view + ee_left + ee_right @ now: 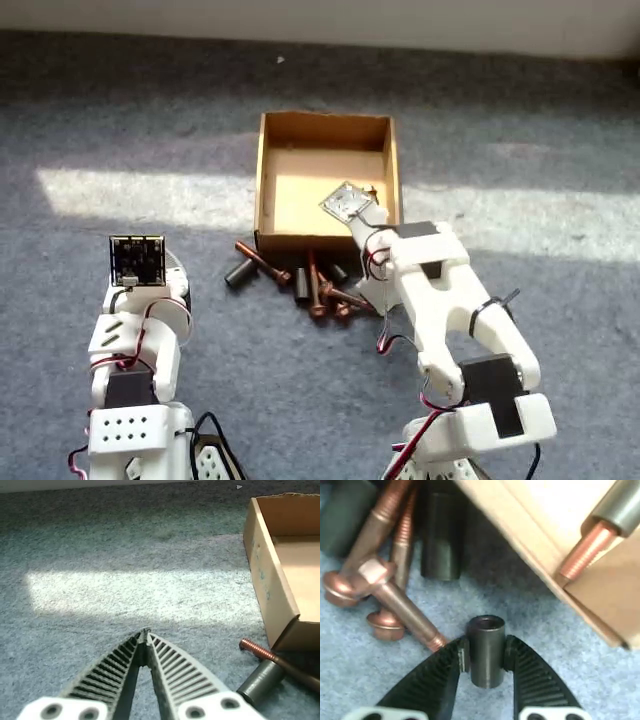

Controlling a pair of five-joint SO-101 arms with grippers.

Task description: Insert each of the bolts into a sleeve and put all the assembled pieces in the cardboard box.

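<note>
1 sleeve point(486, 640) — between right tool's open fingers | bolts point(395, 597) just beside

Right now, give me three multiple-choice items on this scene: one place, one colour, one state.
1. Where do the loose bolts lie relative to the cardboard box? A) inside it B) on the carpet by its near wall C) behind it
2. Bolt colour? A) copper B) blue C) white
3. The right gripper is: A) open, empty B) shut on a bolt C) part open around a dark sleeve
Answers: B, they lie heaped on the carpet outside that wall; A, heads and shanks look copper; C, the sleeve sits between its part-open fingers.
</note>
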